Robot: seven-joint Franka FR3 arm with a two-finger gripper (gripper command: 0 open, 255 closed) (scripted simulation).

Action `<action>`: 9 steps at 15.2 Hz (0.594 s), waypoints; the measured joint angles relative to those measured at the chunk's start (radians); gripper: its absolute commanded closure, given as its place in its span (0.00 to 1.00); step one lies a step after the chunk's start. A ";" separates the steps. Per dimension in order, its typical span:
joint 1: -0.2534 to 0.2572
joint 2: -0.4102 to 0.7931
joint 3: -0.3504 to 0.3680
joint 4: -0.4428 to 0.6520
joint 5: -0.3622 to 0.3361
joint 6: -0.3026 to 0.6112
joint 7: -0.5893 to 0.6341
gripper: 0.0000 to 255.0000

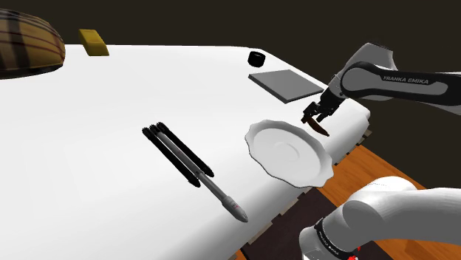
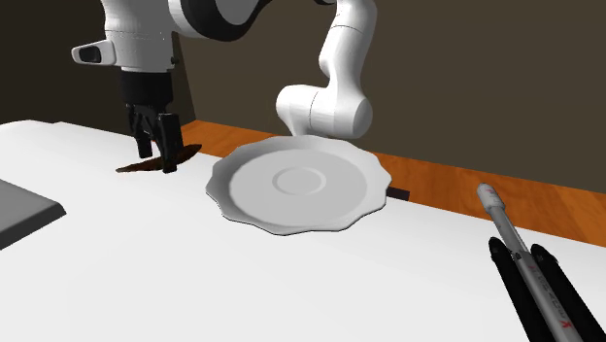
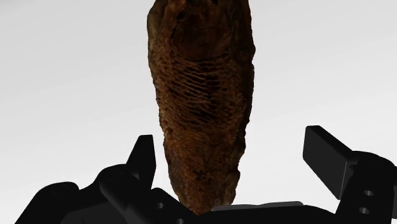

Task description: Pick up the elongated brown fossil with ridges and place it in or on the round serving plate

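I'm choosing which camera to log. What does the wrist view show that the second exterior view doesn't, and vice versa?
Wrist view: the fine ridges on the brown fossil, and a gap between it and one of the open fingers. Second exterior view: the scalloped white plate beside the fossil, the arm, a grey slab. Both: fossil, fingers, white table.

White table [image 1: 111, 111] carries plate [image 1: 288, 151], grey slab [image 1: 287, 83], toy rocket [image 1: 193, 166].
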 measured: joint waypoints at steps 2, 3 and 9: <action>-0.001 -0.003 0.000 0.004 -0.003 0.001 0.000 1.00; -0.002 -0.003 0.000 0.004 -0.003 0.001 0.000 1.00; 0.000 -0.008 0.004 0.001 0.000 -0.003 0.003 1.00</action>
